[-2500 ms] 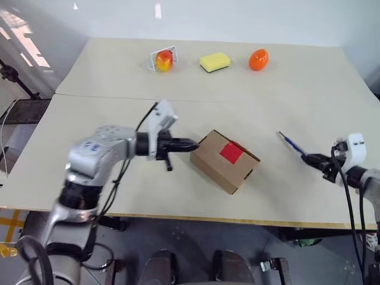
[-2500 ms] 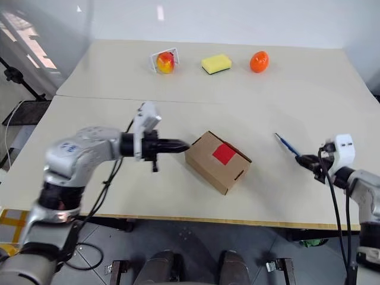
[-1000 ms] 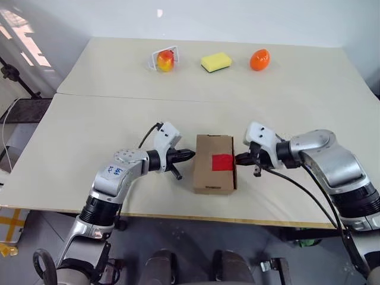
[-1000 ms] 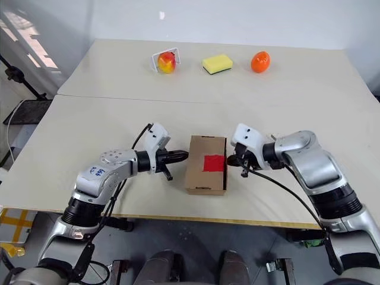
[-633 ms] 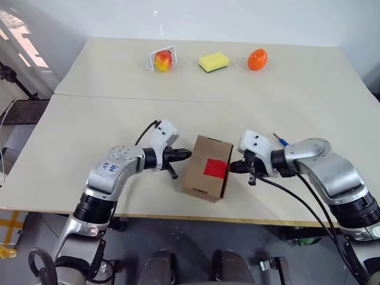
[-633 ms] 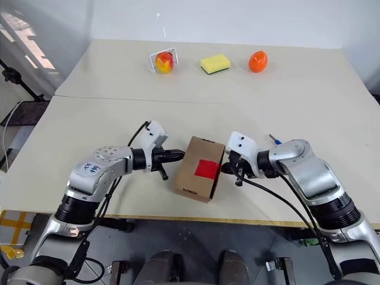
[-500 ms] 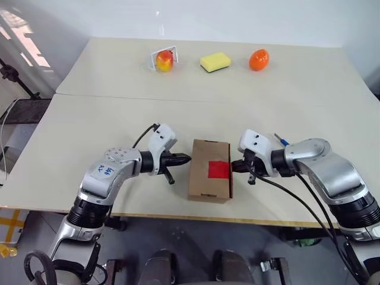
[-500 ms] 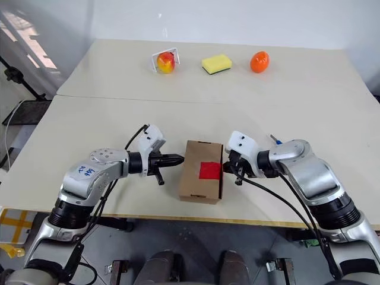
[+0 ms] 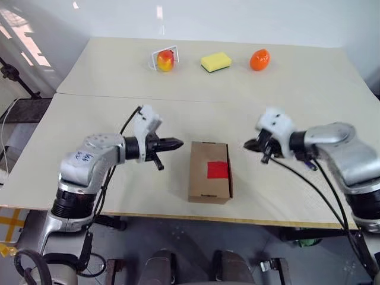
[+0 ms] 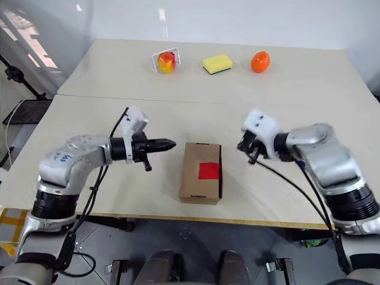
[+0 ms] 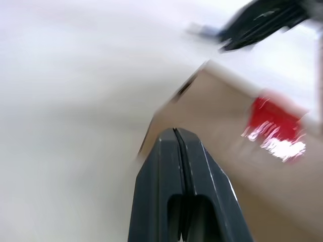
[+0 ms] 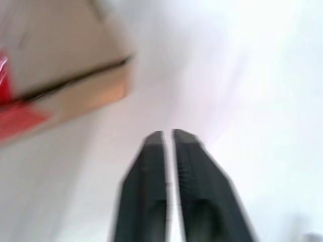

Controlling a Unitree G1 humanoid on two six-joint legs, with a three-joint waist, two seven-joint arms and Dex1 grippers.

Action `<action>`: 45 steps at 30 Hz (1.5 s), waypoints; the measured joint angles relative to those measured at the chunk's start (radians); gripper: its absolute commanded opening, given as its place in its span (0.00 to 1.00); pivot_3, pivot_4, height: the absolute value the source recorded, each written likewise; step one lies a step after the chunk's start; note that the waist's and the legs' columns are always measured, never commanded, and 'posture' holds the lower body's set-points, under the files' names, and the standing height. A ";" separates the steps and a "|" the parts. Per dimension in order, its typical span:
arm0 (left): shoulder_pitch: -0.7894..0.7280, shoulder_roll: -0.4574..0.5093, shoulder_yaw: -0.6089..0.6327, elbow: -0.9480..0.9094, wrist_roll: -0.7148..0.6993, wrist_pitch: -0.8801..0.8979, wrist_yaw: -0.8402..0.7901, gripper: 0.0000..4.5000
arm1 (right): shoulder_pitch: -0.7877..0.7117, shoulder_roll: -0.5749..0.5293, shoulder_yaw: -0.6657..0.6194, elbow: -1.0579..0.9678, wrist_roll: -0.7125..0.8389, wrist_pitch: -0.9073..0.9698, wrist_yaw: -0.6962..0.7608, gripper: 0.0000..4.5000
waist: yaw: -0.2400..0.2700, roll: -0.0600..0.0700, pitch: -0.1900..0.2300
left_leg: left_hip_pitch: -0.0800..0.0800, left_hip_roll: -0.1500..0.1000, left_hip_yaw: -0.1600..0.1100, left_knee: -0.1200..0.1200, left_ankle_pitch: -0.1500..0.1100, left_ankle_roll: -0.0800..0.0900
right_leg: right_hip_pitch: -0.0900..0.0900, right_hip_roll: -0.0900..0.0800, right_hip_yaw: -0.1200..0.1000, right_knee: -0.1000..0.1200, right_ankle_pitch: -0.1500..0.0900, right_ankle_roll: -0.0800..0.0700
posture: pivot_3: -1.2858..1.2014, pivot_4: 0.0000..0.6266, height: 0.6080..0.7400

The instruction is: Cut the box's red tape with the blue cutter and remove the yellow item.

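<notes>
The box [image 9: 209, 185] is a small brown carton lying flat near the table's front edge, with the square of red tape [image 9: 217, 170] on top. My left gripper [image 9: 180, 142] hovers just left of the box, shut and empty, its tips pointing at the carton [image 11: 217, 126]. My right gripper [image 9: 247, 145] hangs off the box's right side, clear of it, its fingers [image 12: 189, 151] parted by a narrow slit with nothing between them. The blue cutter is hidden behind my right arm. The yellow item is in view.
Along the far side of the table [image 9: 89, 119] sit a red-yellow fruit in a white holder [image 9: 164, 59], a yellow sponge [image 9: 215, 61] and an orange egg-shaped fruit [image 9: 259, 59]. The front edge [image 9: 178, 217] runs just below the box.
Both grippers have drawn away from the box's sides. The box, tilted a moment before, now lies square and flat. My right fingers are parting slightly.
</notes>
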 measured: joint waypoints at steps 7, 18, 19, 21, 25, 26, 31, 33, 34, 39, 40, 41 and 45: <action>-0.059 -0.032 -0.101 0.042 0.032 -0.053 -0.013 0.00 | -0.028 0.067 -0.016 -0.037 0.058 0.131 -0.083 0.89 | -0.002 0.000 0.000 | 0.000 0.000 0.002 0.000 0.000 0.000 | 0.000 0.000 0.000 0.000 0.000 0.000 | 0.52 0.24 1.00; -0.101 -0.047 -0.292 0.203 0.228 -0.299 -0.095 0.00 | 0.019 0.124 0.033 -0.018 0.049 0.088 -0.152 0.99 | 0.000 0.000 0.000 | -0.001 -0.001 0.006 0.000 0.000 0.000 | 0.000 0.000 -0.001 0.000 0.000 0.000 | 0.52 0.24 1.00; -0.101 -0.048 -0.293 0.209 0.231 -0.310 -0.099 0.00 | 0.021 0.123 0.033 -0.018 0.049 0.081 -0.152 0.99 | 0.000 0.000 0.000 | -0.001 -0.001 0.006 0.001 0.000 0.000 | 0.000 0.000 -0.001 0.000 0.000 0.000 | 0.52 0.24 1.00; -0.102 -0.049 -0.297 0.218 0.239 -0.328 -0.111 0.00 | 0.031 0.106 0.040 -0.018 0.045 0.057 -0.149 0.99 | 0.001 0.000 0.000 | -0.001 -0.001 0.005 0.001 0.000 0.000 | 0.000 0.000 -0.001 0.000 0.000 0.000 | 0.52 0.24 1.00; -0.102 -0.047 -0.303 0.218 0.252 -0.339 -0.130 0.00 | 0.046 0.048 0.059 0.012 0.019 0.007 -0.136 0.99 | 0.003 -0.003 -0.001 | 0.000 -0.001 0.005 0.001 0.000 0.000 | 0.001 0.000 -0.002 0.000 0.000 0.000 | 0.52 0.24 1.00; -0.102 -0.047 -0.303 0.218 0.254 -0.339 -0.131 0.00 | 0.049 0.039 0.065 0.022 0.010 0.000 -0.133 0.99 | 0.002 -0.003 -0.002 | 0.000 -0.001 0.005 0.001 0.000 0.000 | 0.001 0.000 -0.001 0.000 0.000 0.000 | 0.52 0.24 1.00; -0.102 -0.046 -0.303 0.213 0.263 -0.338 -0.139 0.00 | 0.075 0.015 0.088 0.082 -0.023 -0.040 -0.106 0.99 | 0.000 -0.003 -0.002 | 0.000 -0.001 0.005 0.001 0.000 0.000 | 0.001 0.000 -0.001 0.000 0.000 0.000 | 0.52 0.24 1.00; -0.101 -0.046 -0.303 0.209 0.265 -0.337 -0.138 0.00 | 0.083 0.008 0.116 0.090 -0.039 -0.063 -0.094 0.99 | 0.001 -0.003 -0.002 | 0.000 -0.001 0.005 0.001 0.000 0.000 | 0.001 0.000 -0.001 0.000 0.000 0.000 | 0.52 0.24 1.00; -0.100 -0.046 -0.303 0.206 0.266 -0.336 -0.138 0.00 | 0.087 0.005 0.125 0.092 -0.048 -0.073 -0.086 0.99 | 0.001 -0.003 -0.002 | 0.000 -0.001 0.005 0.001 0.000 0.000 | 0.001 0.000 -0.001 0.000 0.000 0.000 | 0.52 0.24 1.00; -0.075 -0.043 -0.298 0.175 0.267 -0.327 -0.136 0.00 | 0.121 -0.078 0.210 0.113 -0.148 -0.218 -0.035 0.99 | 0.002 -0.003 -0.002 | 0.000 -0.001 0.005 0.001 0.000 0.000 | 0.001 0.000 -0.001 0.000 0.000 0.000 | 0.52 0.24 1.00; -0.074 -0.043 -0.297 0.171 0.268 -0.324 -0.134 0.00 | 0.123 -0.088 0.208 0.115 -0.152 -0.224 -0.028 0.99 | 0.002 -0.003 -0.002 | 0.000 -0.001 0.005 0.001 0.000 0.000 | 0.002 0.000 -0.001 0.000 0.000 0.000 | 0.52 0.24 1.00; -0.071 -0.043 -0.296 0.167 0.268 -0.322 -0.131 0.00 | 0.127 -0.090 0.194 0.119 -0.148 -0.215 -0.022 0.99 | 0.002 -0.003 -0.001 | 0.000 -0.001 0.005 0.001 0.000 0.000 | 0.002 0.000 -0.001 0.000 0.000 0.000 | 0.52 0.24 1.00; -0.061 -0.039 -0.289 0.144 0.268 -0.306 -0.125 0.00 | 0.137 -0.090 0.060 0.126 -0.065 -0.101 -0.011 0.99 | 0.001 -0.003 -0.001 | 0.000 0.000 0.003 0.001 0.000 0.000 | 0.001 0.000 -0.001 0.000 0.000 0.000 | 0.52 0.24 1.00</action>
